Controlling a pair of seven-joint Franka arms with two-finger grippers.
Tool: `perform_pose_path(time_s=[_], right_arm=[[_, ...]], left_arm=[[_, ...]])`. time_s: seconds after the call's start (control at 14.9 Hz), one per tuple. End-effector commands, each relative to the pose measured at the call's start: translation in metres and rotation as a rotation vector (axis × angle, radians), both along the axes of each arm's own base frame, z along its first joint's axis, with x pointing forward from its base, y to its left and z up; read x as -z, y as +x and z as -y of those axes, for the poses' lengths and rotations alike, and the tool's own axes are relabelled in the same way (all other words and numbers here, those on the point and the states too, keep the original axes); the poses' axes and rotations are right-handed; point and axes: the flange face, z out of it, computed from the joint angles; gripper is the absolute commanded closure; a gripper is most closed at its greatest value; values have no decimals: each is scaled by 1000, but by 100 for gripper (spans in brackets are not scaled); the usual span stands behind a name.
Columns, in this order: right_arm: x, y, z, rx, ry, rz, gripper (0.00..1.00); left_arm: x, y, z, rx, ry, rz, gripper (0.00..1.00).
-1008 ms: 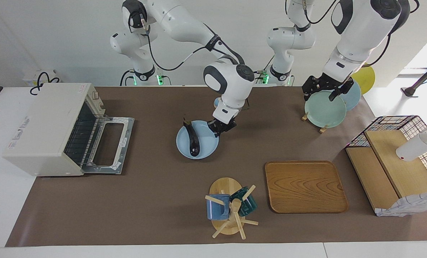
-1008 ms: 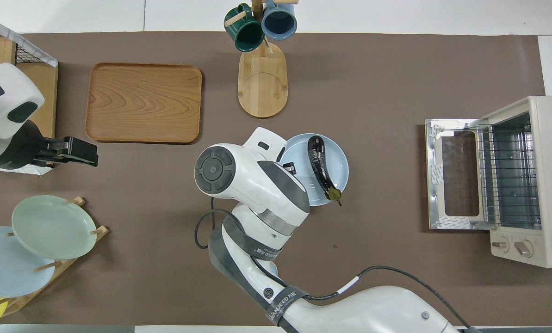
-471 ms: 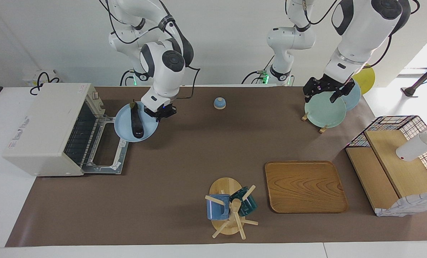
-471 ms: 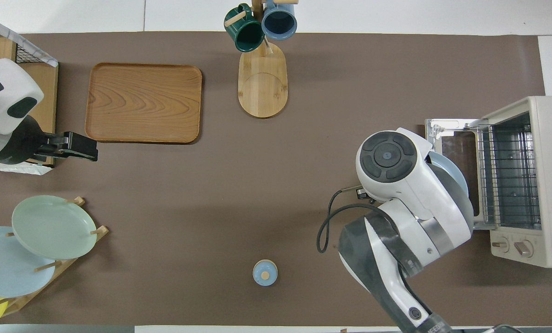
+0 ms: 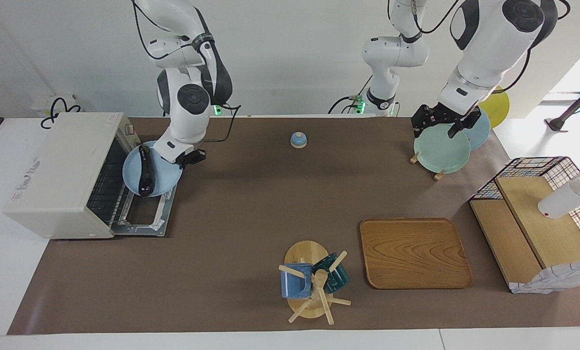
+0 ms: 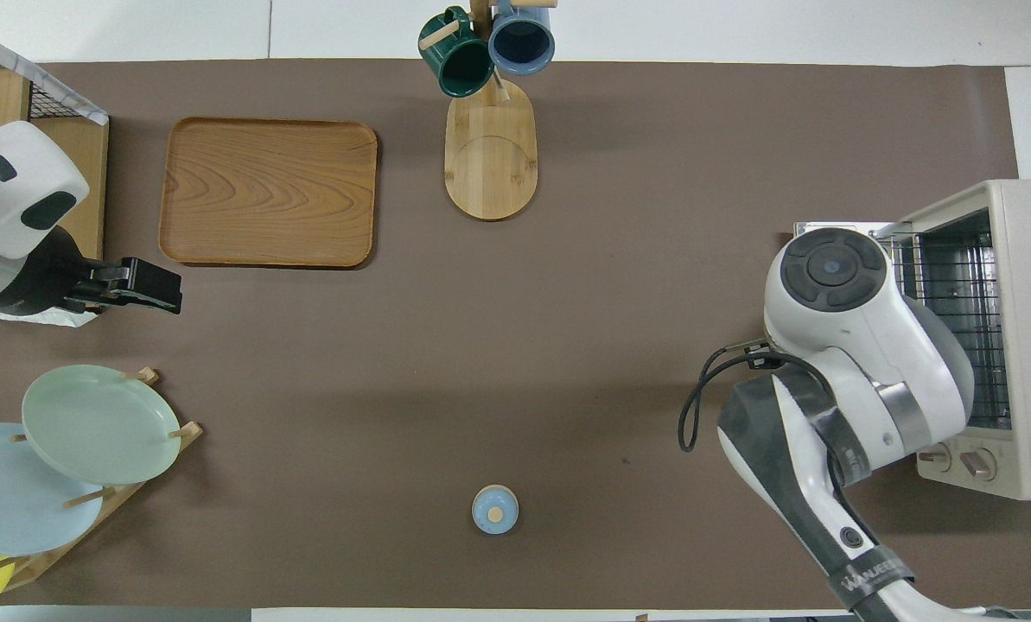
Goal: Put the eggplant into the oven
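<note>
The dark purple eggplant (image 5: 147, 171) lies on a light blue plate (image 5: 161, 181). My right gripper (image 5: 188, 158) is shut on the plate's rim and holds it in the air over the oven's lowered door (image 5: 146, 216), right in front of the opening. The off-white oven (image 5: 59, 172) stands at the right arm's end of the table with its wire rack (image 6: 956, 328) showing. In the overhead view the right arm hides both plate and eggplant. My left gripper (image 5: 435, 129) hangs open beside the green plate (image 5: 440, 148) in the rack and waits.
A small blue lidded knob (image 5: 298, 140) sits near the robots. A mug tree (image 5: 313, 282) with two mugs and a wooden tray (image 5: 414, 253) stand farther out. The plate rack (image 6: 74, 441) and a wire-sided wooden shelf (image 5: 537, 218) are at the left arm's end.
My right arm has lifted the plate with the eggplant from the middle of the table and carried it over the oven's open door. The left arm has barely moved.
</note>
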Motion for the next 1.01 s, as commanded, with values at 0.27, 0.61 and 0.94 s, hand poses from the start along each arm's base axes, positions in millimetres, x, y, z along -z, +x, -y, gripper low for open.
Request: perform_pose_path(time_s=[0.27, 0.61, 0.94], right_arm=[[0, 8, 64, -105, 7, -1, 100], [13, 7, 99, -120, 35, 7, 100], [15, 10, 100, -122, 54, 40, 99]], left_arm=[[-21, -1, -3, 14, 15, 6, 0], [-23, 1, 0, 7, -14, 28, 0], [-22, 2, 0, 8, -15, 32, 0]])
